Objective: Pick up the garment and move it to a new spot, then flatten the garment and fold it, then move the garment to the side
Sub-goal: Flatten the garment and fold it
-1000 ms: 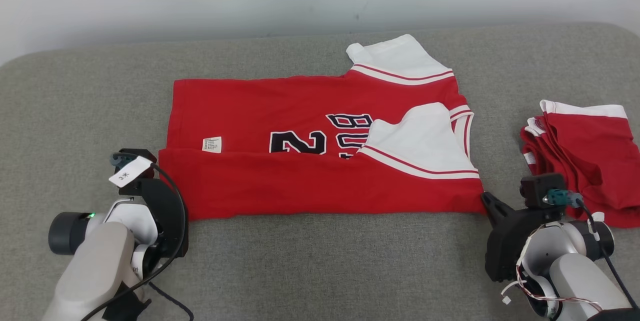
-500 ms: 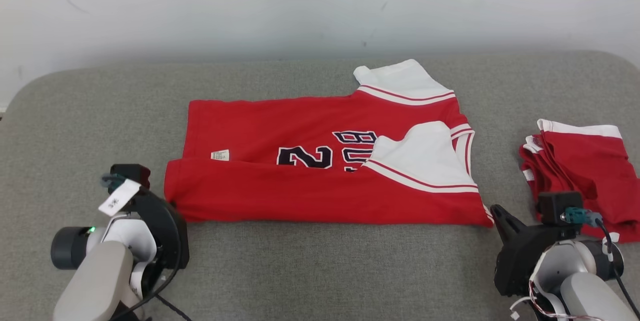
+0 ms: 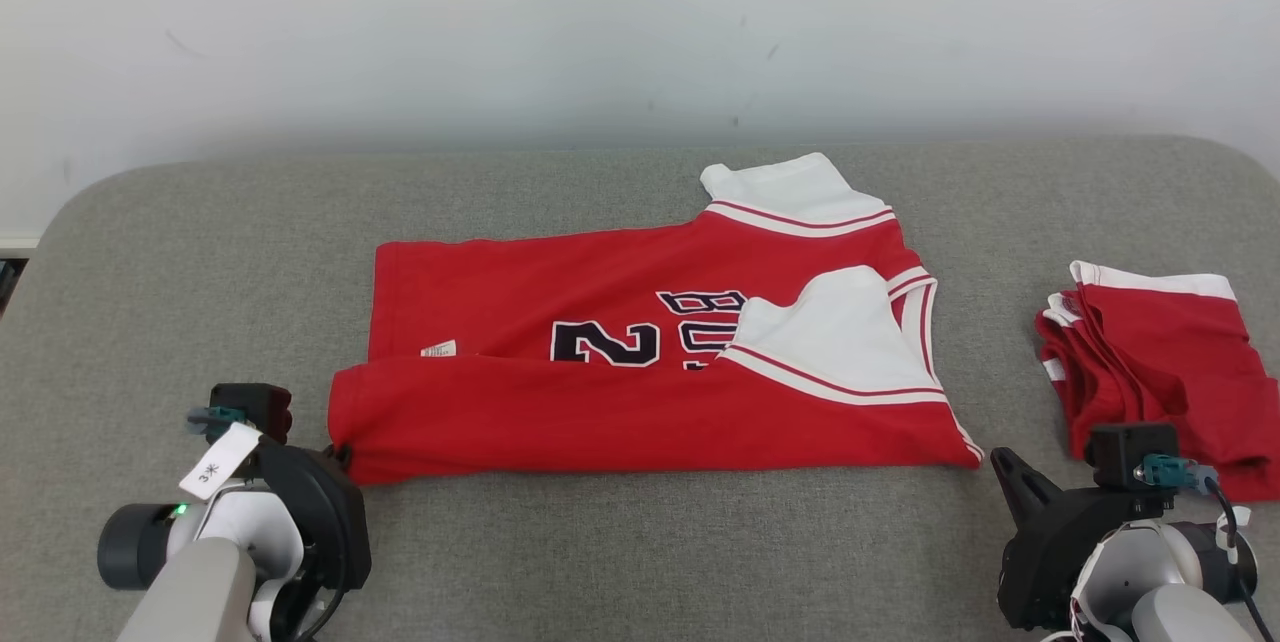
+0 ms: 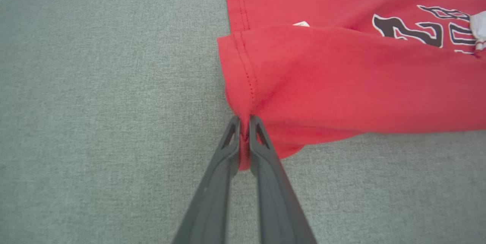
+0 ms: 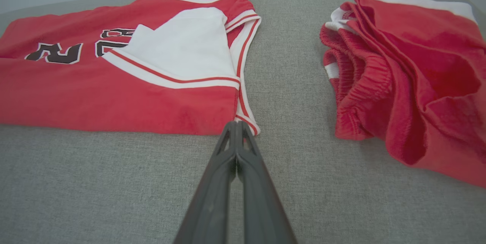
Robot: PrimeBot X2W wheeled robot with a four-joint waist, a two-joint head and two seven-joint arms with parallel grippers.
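As the head view has it, the garment [image 3: 600, 422], a red jersey with white sleeves edged in red stripes, lies spread across the middle of the grey padded tabletop [image 3: 640, 542]. Its near long edge is folded up over the body and covers the lower part of the dark, white-outlined lettering. One white sleeve is turned in over the chest, and a small white label [image 3: 438, 349] sits near the left end. The left pincer [image 3: 338, 454] meets the garment's near left corner, while the right pincer [image 3: 1003, 462] lies just off its near right corner. A folded pile of red shorts [image 3: 1160, 372] with white trim rests towards the tabletop's right edge, apart from the jersey.

Seen from the left wrist view, the left pincer [image 4: 245, 122] is clenched on the stitched hem corner, red cloth bunched between its fingers.

From the right wrist view, the right pincer [image 5: 236, 126] is closed and empty, its tips just beside the striped corner; whether they touch cannot be told.
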